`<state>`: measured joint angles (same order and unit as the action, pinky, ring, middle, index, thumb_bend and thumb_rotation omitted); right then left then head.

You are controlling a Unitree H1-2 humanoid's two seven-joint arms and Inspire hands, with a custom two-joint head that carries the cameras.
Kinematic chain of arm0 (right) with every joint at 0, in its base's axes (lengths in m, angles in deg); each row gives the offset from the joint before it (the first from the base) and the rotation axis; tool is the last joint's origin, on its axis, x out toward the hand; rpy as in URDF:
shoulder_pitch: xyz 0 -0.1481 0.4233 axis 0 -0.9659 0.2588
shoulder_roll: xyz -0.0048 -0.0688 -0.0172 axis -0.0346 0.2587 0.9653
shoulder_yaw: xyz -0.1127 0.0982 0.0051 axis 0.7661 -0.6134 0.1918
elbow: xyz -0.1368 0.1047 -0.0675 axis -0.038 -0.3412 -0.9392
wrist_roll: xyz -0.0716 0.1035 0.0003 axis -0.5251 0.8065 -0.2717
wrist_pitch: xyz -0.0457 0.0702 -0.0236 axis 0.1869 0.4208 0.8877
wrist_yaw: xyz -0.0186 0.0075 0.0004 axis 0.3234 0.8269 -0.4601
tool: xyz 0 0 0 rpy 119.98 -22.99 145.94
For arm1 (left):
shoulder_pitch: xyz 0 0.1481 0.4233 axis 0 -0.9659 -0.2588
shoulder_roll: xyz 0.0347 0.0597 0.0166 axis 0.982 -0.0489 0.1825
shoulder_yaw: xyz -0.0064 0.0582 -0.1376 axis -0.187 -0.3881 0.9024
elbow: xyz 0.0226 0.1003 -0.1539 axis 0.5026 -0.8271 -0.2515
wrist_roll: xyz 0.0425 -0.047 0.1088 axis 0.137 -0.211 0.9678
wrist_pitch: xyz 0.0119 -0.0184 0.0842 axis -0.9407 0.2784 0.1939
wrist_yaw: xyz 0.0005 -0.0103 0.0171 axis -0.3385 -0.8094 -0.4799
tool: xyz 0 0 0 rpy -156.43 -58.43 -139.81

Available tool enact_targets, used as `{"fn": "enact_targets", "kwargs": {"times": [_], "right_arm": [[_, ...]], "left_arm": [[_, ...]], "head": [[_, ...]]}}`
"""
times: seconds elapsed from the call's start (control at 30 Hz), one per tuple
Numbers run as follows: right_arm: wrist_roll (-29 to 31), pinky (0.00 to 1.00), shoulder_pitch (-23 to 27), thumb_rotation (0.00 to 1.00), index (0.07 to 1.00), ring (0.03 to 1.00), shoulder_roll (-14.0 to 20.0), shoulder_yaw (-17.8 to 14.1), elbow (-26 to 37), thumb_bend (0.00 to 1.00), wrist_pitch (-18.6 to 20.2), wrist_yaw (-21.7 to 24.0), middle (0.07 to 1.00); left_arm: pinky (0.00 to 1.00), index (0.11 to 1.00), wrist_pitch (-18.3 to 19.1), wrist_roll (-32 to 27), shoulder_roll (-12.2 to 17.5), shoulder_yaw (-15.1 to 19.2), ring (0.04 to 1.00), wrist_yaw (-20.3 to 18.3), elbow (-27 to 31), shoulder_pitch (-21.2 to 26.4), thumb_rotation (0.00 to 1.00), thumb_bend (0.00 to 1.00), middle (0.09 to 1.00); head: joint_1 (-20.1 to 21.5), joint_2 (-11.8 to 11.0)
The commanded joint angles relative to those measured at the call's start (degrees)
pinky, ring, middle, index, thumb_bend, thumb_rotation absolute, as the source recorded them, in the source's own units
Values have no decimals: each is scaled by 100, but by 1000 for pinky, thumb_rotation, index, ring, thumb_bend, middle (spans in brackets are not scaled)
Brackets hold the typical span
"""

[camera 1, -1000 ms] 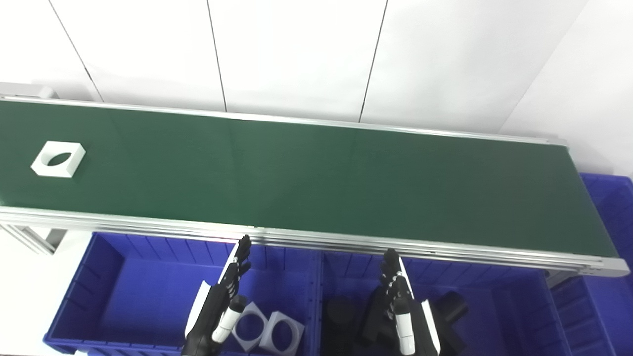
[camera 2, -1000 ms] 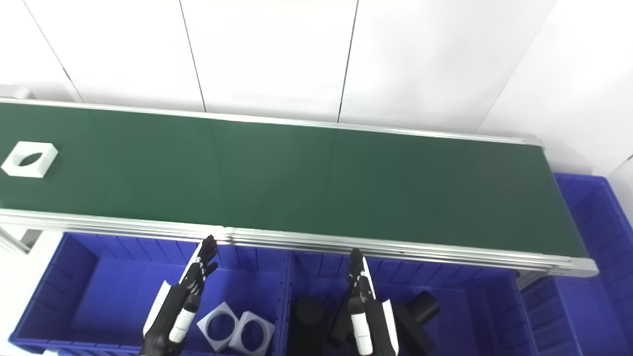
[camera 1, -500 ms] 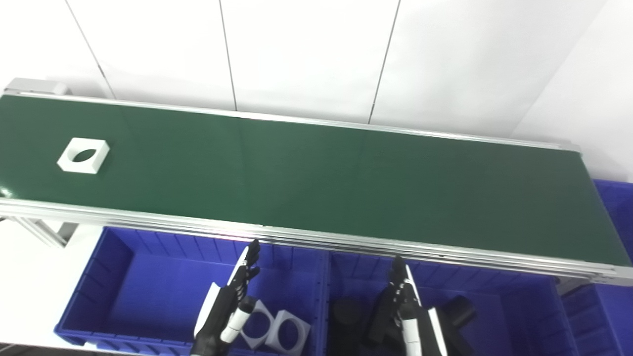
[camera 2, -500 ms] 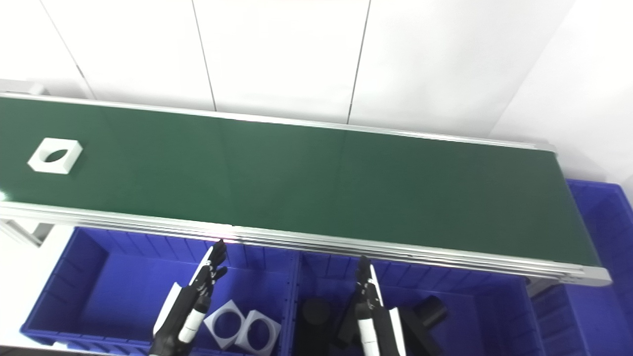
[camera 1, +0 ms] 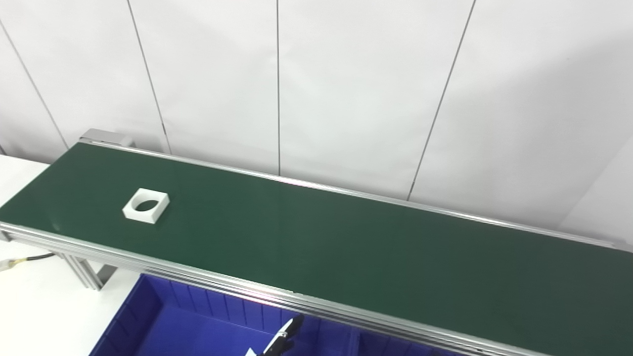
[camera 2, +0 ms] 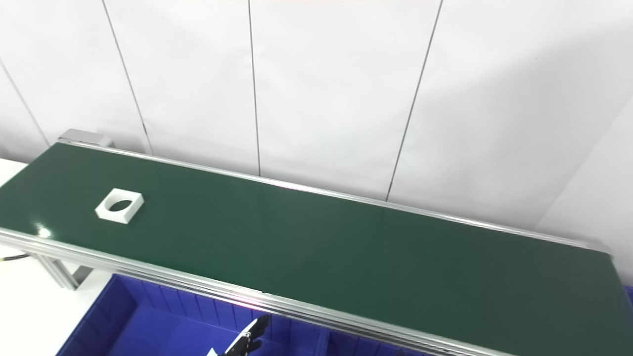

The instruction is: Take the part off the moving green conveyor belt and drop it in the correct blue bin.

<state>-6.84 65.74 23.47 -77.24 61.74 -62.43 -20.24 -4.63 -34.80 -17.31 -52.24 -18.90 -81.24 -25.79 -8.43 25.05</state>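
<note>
Green conveyor belt point(camera 1: 346, 247) runs from 10 o'clock to 4 o'clock across both views, in front of a white panelled wall point(camera 1: 346, 89). White square part point(camera 1: 146, 205) w/ round hole lies flat on belt near its 9 o'clock end, nothing touching it. Blue bin point(camera 1: 158, 321) sits below belt's near rail at 6–7 o'clock; only its upper wall and part of floor in frame.

View differences: L eye shows a cable end point(camera 1: 20, 259) on the white counter point(camera 1: 34, 306) at 8 o'clock and cuts off belt's far-right end; R eye shows that end of belt at 4 o'clock, and only a trace of the cable at frame edge.

Left hand point(camera 2: 246, 337): only fingertips enter at 6 o'clock, over bin, pointing up toward belt rail, well apart from part; holds nothing visible; whether fingers are spread or closed can't be told. Right hand: out of frame.
</note>
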Motion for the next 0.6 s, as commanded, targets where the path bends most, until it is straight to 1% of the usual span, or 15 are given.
{"fn": "enact_targets", "kwargs": {"times": [0.0, 0.1, 0.13, 0.3, 0.33, 0.43, 0.57], "right_arm": [[109, 1000, 56, 1000, 1000, 1000, -73, -59, 54, 617, -295, 163, 1000], [181, 1000, 64, 1000, 1000, 1000, -105, -134, 17, 600, -295, 266, 1000], [185, 1000, 81, 1000, 1000, 1000, -121, -169, -9, 599, -294, 294, 1000], [375, 1000, 134, 1000, 1000, 1000, -237, -359, -104, 555, -294, 602, 1000], [327, 1000, 135, 1000, 1000, 1000, -243, -381, -107, 546, -294, 604, 1000], [240, 1000, 135, 1000, 1000, 1000, -269, -445, -109, 535, -294, 632, 1000], [334, 1000, 168, 1000, 1000, 1000, -343, -595, -184, 529, -294, 782, 1000]], "left_arm": [[930, 943, -242, -40, 26, -41, 970, 81, 5, 105, 970, 768, 970], [927, 941, -242, -35, 44, -85, 967, 132, -28, 139, 962, 763, 967], [927, 941, -242, -42, 47, -99, 967, 147, -59, 148, 961, 763, 967], [905, 926, -242, -39, 55, -152, 951, 240, -150, 185, 941, 763, 957], [903, 924, -242, -30, 57, -167, 949, 265, -155, 186, 941, 766, 954], [900, 921, -242, -16, 72, -212, 947, 331, -158, 187, 942, 770, 950], [896, 911, -242, -25, 85, -265, 943, 390, -152, 204, 942, 765, 943]], "head": [[-62, -30], [-72, -37], [-178, -147], [-289, -255], [-322, -292], [-322, -292], [-358, -306]]}}
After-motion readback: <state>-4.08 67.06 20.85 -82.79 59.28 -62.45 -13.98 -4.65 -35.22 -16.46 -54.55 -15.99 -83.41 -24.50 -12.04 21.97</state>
